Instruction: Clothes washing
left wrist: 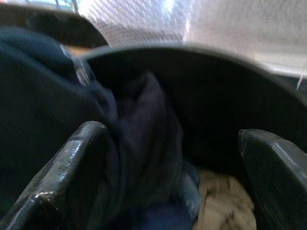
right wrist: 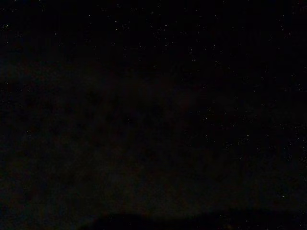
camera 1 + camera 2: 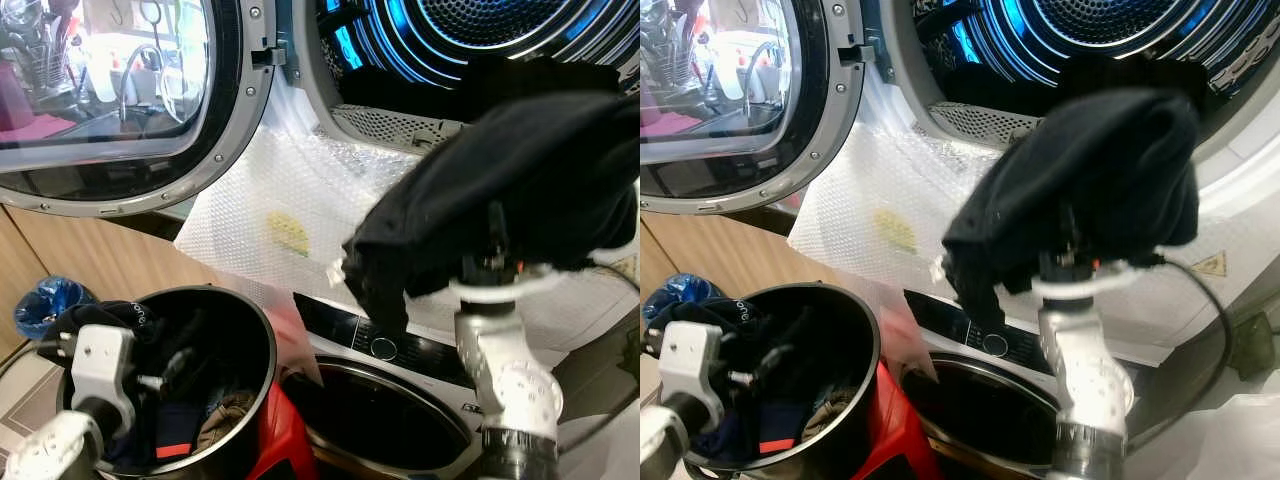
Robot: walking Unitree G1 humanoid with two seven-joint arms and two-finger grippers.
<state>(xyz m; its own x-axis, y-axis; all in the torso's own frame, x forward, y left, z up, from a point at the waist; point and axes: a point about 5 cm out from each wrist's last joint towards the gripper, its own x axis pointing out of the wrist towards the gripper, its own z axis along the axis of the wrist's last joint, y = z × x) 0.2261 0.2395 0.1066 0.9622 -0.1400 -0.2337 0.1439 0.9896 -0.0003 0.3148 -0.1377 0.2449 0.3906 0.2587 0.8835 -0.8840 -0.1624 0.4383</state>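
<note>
Right gripper [image 3: 500, 250], jaws hidden under a black garment [image 3: 520, 190], lifts it toward the drum [image 3: 480, 30]. Left gripper [image 1: 168, 182], jaws wide, is in the bucket [image 3: 255, 340]; clothes remain there.

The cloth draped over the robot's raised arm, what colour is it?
Black. The cloth shows best in the right eye view, hanging over the right arm before the open drum.

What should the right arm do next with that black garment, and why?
Probably push forward into the drum: the black garment is draped over the right gripper, raised just in front of the open door, not yet inside.
</note>
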